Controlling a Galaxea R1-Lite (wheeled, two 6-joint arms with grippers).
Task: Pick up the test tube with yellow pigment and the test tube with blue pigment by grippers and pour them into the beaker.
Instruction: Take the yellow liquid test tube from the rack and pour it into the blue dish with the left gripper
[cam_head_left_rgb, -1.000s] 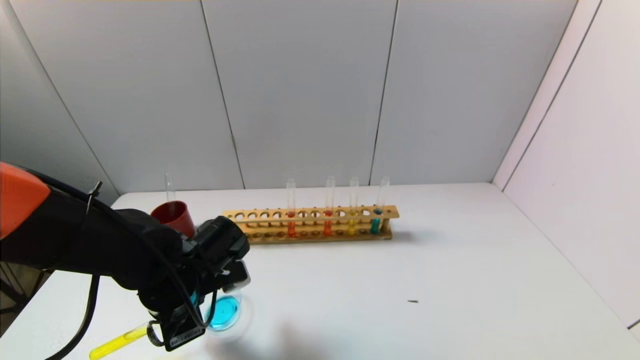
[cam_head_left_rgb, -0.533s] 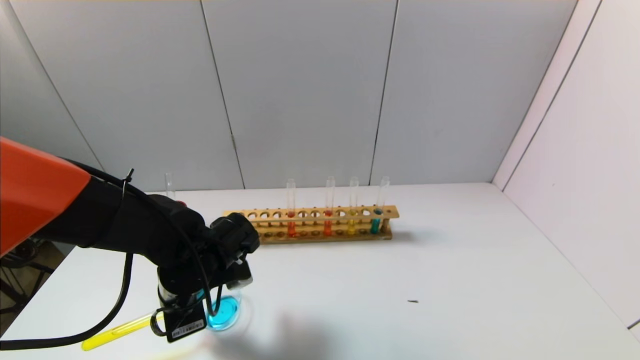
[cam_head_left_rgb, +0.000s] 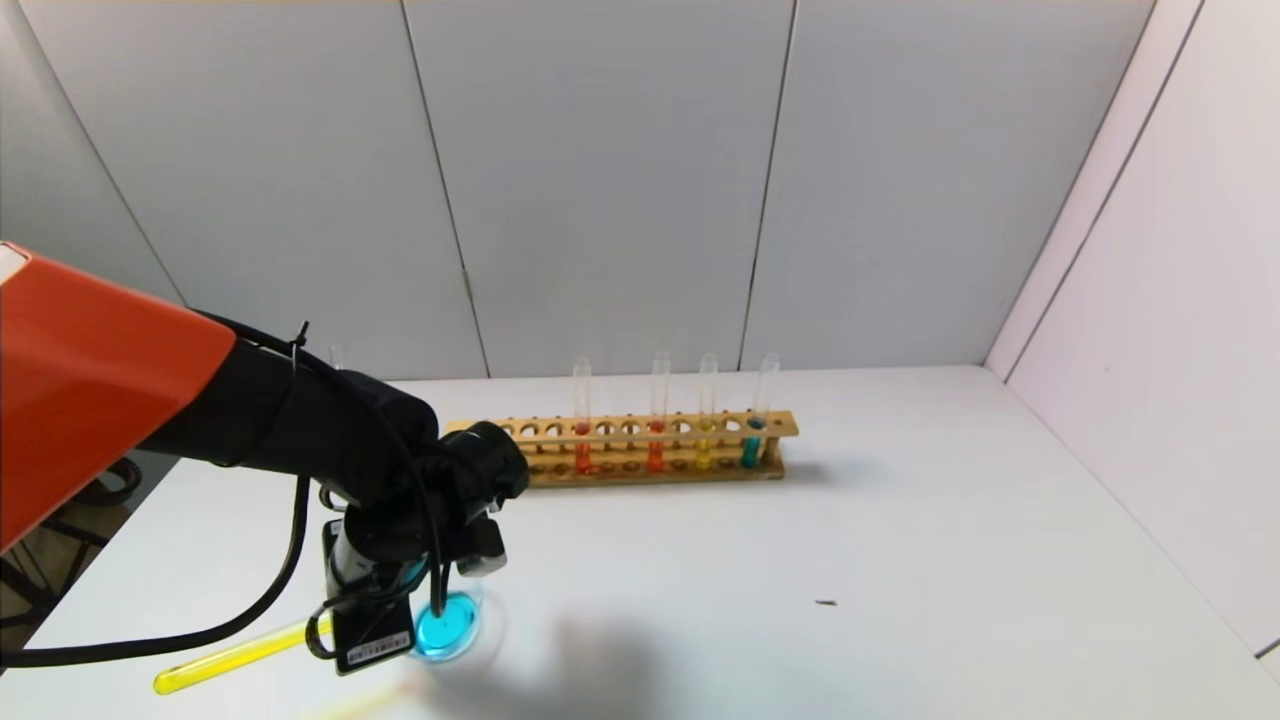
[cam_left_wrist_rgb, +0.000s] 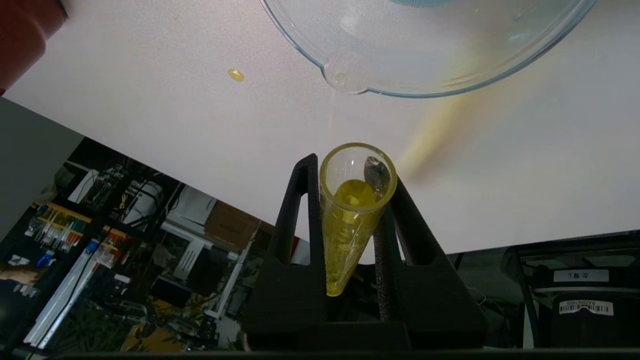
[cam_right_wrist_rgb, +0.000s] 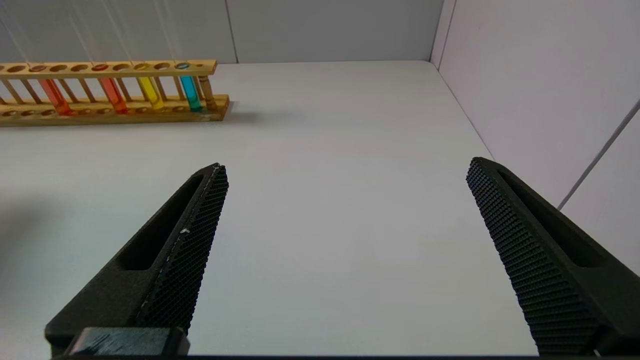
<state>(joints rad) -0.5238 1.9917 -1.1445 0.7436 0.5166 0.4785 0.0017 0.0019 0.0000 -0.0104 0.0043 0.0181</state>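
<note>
Gripping yellow tube (cam_left_wrist_rgb: 352, 220) in left gripper (cam_left_wrist_rgb: 350, 167) | beside beaker (cam_head_left_rgb: 447, 622), front-left corner | right gripper (cam_right_wrist_rgb: 345, 172) agape, idle

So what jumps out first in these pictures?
The left gripper at the table's near left, holding a tilted test tube of yellow liquid beside a beaker of bright blue. Behind, a wooden rack holds orange, yellow and blue tubes upright.

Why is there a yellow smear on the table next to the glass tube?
In the left wrist view, it is a blurry yellow tint cast on the white table by the test tube with yellow pigment; in the head view, a grey shadow lies beside the beaker.
</note>
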